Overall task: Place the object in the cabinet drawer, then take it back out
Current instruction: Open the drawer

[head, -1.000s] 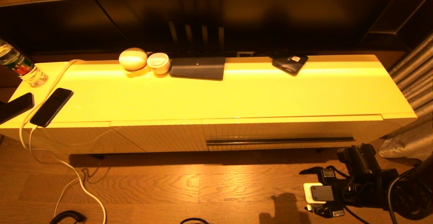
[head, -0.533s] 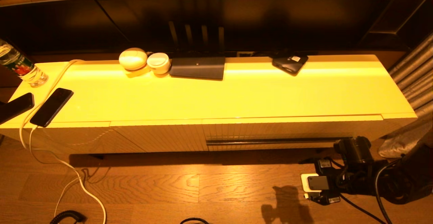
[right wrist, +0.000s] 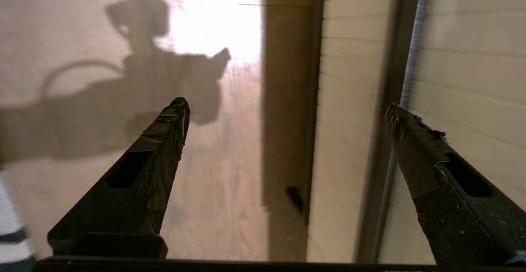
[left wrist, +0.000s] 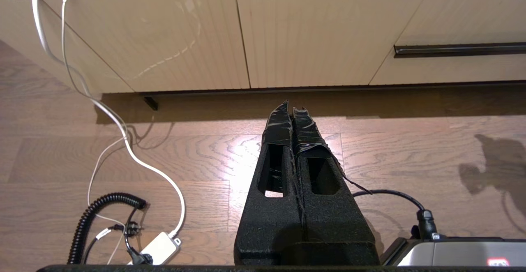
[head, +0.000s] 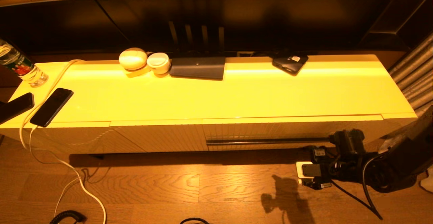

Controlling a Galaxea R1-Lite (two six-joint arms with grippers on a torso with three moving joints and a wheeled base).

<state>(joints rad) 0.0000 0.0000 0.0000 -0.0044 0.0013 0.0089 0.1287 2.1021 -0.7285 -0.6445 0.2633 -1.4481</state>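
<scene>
Home living room, low cream media cabinet point(head: 216, 95), wood-plank floor point(head: 169, 186), charging phone point(head: 51, 107)

Glossy smooth cabinet top point(head: 236, 95); ribbed matt cabinet drawer point(head: 270, 131) front; grained wood floor point(head: 169, 186); rough black foam-like right tool point(right wrist: 283, 111).

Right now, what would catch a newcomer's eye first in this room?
A long glossy yellow cabinet fills the middle, with phones and a water bottle at its left end. Low on the right, the right gripper gapes open beside the closed drawer's dark handle slot.
</scene>
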